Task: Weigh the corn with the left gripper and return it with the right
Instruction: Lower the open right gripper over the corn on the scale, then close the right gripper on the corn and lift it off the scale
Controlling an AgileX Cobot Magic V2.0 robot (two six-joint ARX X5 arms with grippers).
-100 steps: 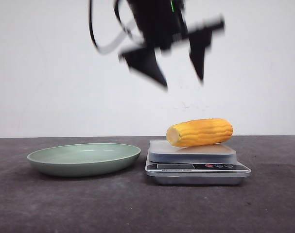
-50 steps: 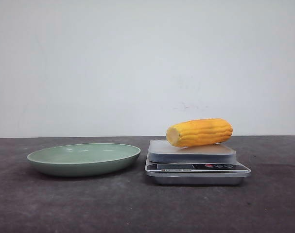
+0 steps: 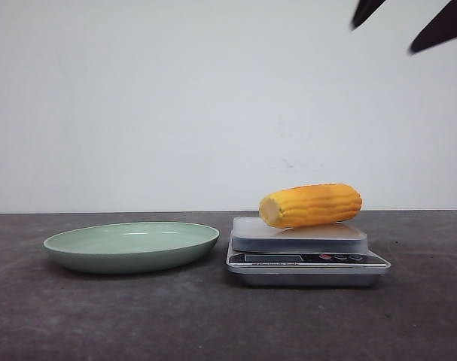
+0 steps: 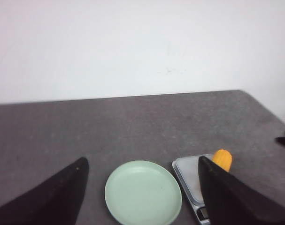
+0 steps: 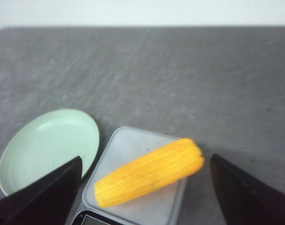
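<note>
The yellow-orange corn [image 3: 311,205] lies on its side on the platform of a silver kitchen scale [image 3: 307,259], touched by neither gripper. Two black fingertips of my right gripper [image 3: 401,22] show at the top right of the front view, well above the corn. In the right wrist view the right gripper [image 5: 145,158] is open and empty, with the corn [image 5: 149,171] far below between its fingers. My left gripper [image 4: 141,160] is open and empty, high over the table. It points out over the table toward the wall and is out of the front view.
An empty pale green plate [image 3: 130,244] sits left of the scale on the dark grey table; it also shows in the left wrist view [image 4: 142,192] and the right wrist view [image 5: 43,145]. A white wall stands behind.
A black gripper above the scale a second ago rose out of the front view. Two fingertips have since come in at the top right. The corn has stayed on the scale.
</note>
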